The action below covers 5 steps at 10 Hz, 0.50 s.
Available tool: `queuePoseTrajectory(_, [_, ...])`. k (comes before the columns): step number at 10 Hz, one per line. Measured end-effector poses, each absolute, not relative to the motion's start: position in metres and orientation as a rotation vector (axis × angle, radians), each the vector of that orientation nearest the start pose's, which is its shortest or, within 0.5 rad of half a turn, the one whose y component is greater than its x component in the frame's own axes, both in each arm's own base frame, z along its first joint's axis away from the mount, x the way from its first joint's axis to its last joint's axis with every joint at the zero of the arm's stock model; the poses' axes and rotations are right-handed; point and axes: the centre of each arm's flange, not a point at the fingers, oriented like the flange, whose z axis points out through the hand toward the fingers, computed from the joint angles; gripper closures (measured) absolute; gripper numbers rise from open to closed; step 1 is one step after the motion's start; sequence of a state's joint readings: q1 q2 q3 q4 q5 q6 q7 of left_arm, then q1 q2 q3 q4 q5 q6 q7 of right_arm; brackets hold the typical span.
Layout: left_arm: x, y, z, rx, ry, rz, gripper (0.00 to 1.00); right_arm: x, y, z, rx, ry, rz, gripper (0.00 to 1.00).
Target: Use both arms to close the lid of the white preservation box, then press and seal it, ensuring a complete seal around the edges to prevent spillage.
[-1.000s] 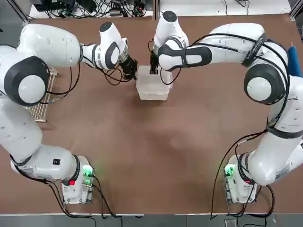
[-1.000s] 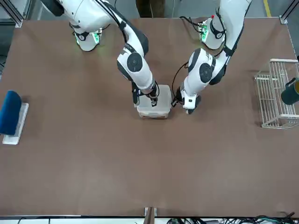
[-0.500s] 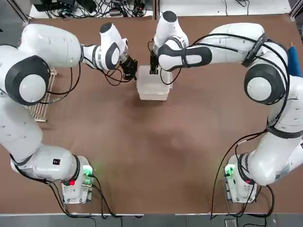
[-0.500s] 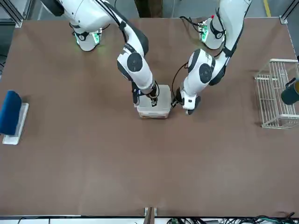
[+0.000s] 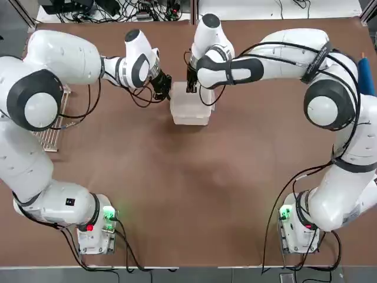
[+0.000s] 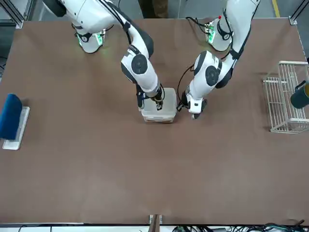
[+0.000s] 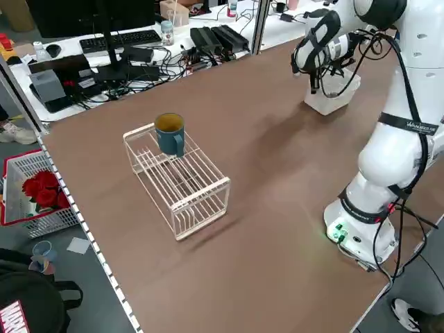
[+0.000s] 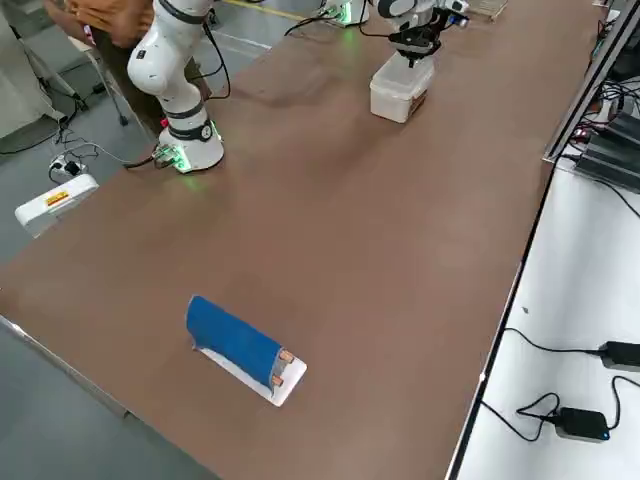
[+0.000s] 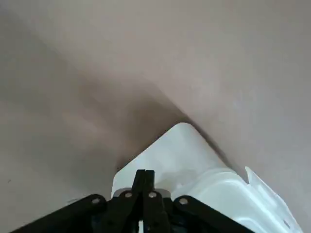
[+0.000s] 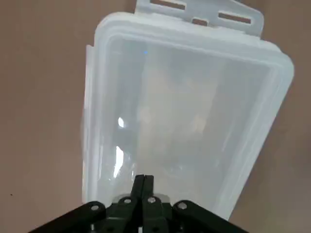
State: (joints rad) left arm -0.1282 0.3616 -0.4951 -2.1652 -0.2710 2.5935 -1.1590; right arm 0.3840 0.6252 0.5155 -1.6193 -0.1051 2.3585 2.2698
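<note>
Box: small translucent white plastic rectangular preservation box (image 5: 189,111) stands toward the far middle of the brown table (image 5: 194,188), between the two arms.
Lid: flat translucent white lid (image 10: 184,111) lies down over the box; latch tab (image 10: 199,12) sticks out at one end.
Right gripper (image 10: 144,187): fingers together, holding nothing, tips on the lid near one short end.
Left gripper (image 9: 144,180): fingers together, empty, at the box's left edge beside a corner.
Risk: off-centre pressing could tip or slide the light box, leaving a corner unseated.
Risk: seal around the rim cannot be confirmed from here.
</note>
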Motion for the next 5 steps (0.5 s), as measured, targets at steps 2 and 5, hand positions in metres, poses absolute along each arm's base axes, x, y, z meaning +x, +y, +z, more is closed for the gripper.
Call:
queuePoseTrajectory(2, [0.4721,-0.3298,0.2554,-3.130,-1.322,0.327,0.99,0.4813,0.5161,0.3154,-2.231,1.905,0.304,0.99])
queuePoseTrajectory(5, [0.4718,-0.3307,0.2558,-3.120,-1.344,0.329,0.99,0.4812,0.5161,0.3154,-2.231,1.905,0.304,0.99])
